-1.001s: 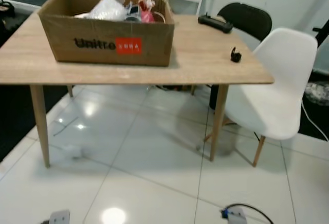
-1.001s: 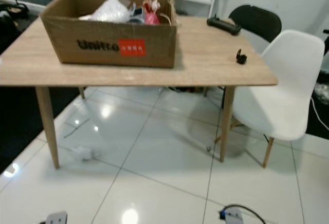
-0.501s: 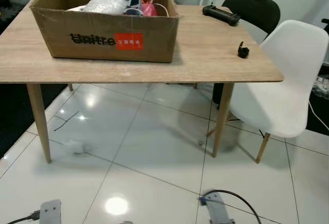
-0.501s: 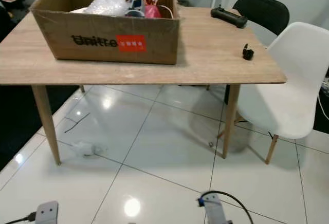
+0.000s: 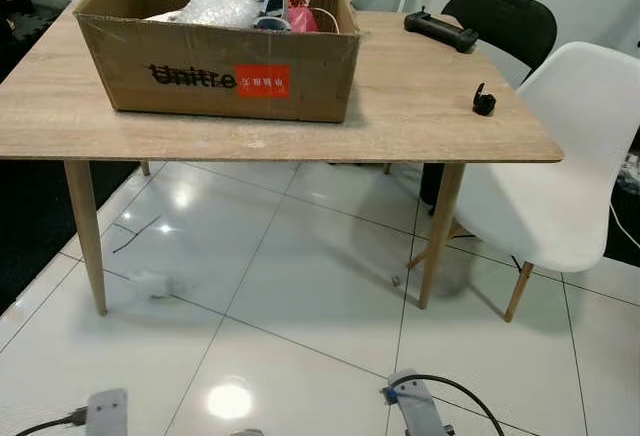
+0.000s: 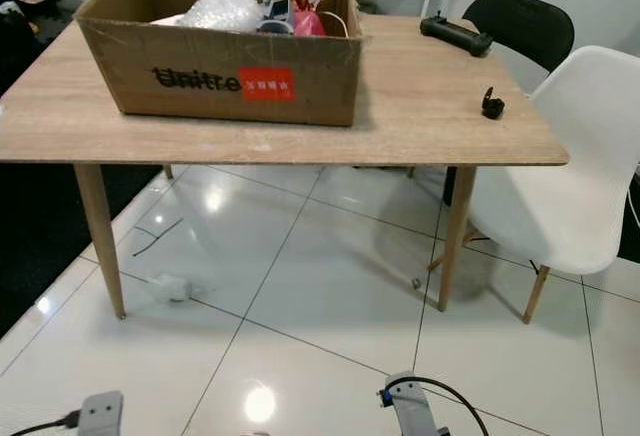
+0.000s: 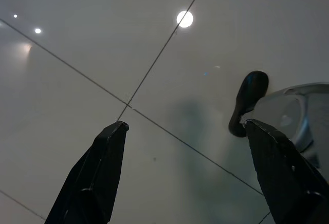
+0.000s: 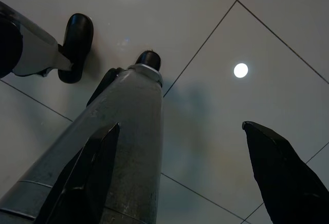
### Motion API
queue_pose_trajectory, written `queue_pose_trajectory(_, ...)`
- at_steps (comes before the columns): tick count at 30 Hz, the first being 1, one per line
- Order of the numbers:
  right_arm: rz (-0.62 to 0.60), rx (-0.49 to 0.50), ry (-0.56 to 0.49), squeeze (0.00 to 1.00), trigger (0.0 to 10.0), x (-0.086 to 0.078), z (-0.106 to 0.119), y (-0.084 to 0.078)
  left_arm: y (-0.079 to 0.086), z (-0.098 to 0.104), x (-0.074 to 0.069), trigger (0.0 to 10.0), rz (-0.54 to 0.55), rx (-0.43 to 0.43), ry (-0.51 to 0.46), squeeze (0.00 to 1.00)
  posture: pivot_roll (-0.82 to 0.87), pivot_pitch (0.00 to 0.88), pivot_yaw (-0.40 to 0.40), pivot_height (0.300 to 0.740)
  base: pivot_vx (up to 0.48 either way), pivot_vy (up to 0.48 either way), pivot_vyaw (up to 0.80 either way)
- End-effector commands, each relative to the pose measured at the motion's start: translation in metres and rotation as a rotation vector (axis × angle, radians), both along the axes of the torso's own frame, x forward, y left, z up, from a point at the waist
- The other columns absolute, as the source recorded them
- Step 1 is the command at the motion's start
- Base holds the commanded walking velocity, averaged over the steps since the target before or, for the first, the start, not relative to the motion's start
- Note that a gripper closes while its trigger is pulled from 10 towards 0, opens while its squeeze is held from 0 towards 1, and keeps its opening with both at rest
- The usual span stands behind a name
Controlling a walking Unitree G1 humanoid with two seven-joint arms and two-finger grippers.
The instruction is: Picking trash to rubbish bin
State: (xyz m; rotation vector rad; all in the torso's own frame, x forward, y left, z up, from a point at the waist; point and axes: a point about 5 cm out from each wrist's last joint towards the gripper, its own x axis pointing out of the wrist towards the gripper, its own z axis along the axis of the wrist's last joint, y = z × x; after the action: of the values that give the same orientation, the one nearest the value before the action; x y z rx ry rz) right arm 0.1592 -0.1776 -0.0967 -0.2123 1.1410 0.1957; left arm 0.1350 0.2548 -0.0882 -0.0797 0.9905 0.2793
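A small crumpled white piece of trash [image 5: 152, 284] lies on the white tiled floor beside the table's near left leg. A brown cardboard box [image 5: 220, 74] with a red label stands on the wooden table [image 5: 400, 116], holding bubble wrap [image 5: 218, 1] and other scraps. Both arms hang low; their wrists [image 5: 412, 406] show at the bottom edge of the eye views. My left gripper [image 7: 186, 125] is open above bare tile. My right gripper [image 8: 181, 126] is open too, next to my silver leg [image 8: 118, 147], with nothing between its fingers.
A white chair [image 5: 560, 176] and a black chair [image 5: 500, 21] stand at the table's right end. A black controller [image 5: 440, 31] and a small black object [image 5: 484, 101] lie on the tabletop. A dark mat [image 5: 25, 226] borders the floor on the left.
The camera has moved, so the whole view has shifted and sharpened. Both wrists now show more at the bottom edge. Nothing on the table or floor has moved.
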Motion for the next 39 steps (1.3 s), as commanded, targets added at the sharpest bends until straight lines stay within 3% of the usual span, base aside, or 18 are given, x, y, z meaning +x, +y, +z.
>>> queue_pose_trajectory(1,-0.001,-0.016,0.070,0.00,10.0,-0.018,-0.007,-0.005,-0.005,-0.004,-0.008,10.0,-0.016,-0.017,0.035,0.00,0.16,0.094,-0.023,0.740,0.000,0.000,0.00)
queue_pose_trajectory(8,0.008,-0.022,0.068,0.00,10.0,-0.018,-0.006,-0.007,-0.009,-0.005,-0.006,10.0,-0.030,-0.050,0.041,0.00,0.16,0.074,-0.016,0.740,0.000,-0.274,0.00)
queue_pose_trajectory(11,0.011,-0.025,0.067,0.00,10.0,-0.018,-0.006,-0.008,-0.009,-0.005,-0.004,10.0,-0.057,-0.020,0.051,0.00,0.16,0.066,-0.017,0.740,0.000,0.000,0.00)
queue_pose_trajectory(22,0.074,-0.042,0.066,0.00,10.0,-0.015,-0.005,-0.006,-0.010,-0.008,-0.014,10.0,-0.016,-0.021,0.065,0.00,0.18,0.068,-0.035,0.740,0.000,0.000,0.00)
queue_pose_trajectory(26,0.081,-0.043,0.060,0.00,10.0,-0.013,-0.005,-0.003,-0.013,-0.011,-0.020,10.0,-0.016,-0.059,0.076,0.00,0.19,0.073,-0.027,0.740,0.000,-0.230,0.00)
queue_pose_trajectory(31,0.083,-0.044,0.063,0.00,10.0,-0.014,-0.005,-0.003,-0.013,-0.011,-0.020,10.0,-0.012,-0.052,0.074,0.00,0.19,0.075,-0.027,0.740,0.000,-0.461,0.00)
queue_pose_trajectory(39,0.091,-0.050,0.076,0.00,10.0,-0.018,-0.007,-0.004,-0.016,-0.011,-0.017,10.0,0.004,-0.056,0.058,0.00,0.19,0.076,-0.031,0.740,0.000,0.000,0.00)
